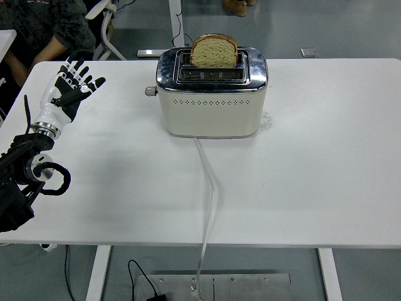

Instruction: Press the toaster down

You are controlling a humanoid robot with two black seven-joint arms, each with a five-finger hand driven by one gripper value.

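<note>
Bread slice (214,51) stands in the cream, chrome-topped toaster (212,94) mid-worktop (326,157), a stiff, steady body probably best worked through its small lever knob (150,91) on the left end, well apart from the left hand (70,88), fingers spread and empty.

No text, label, brand, number or sign can be read anywhere. The toaster (212,100) shows only a row of small holes along its cream front, with no lettering, and the white table (326,157) bears no print.
</note>
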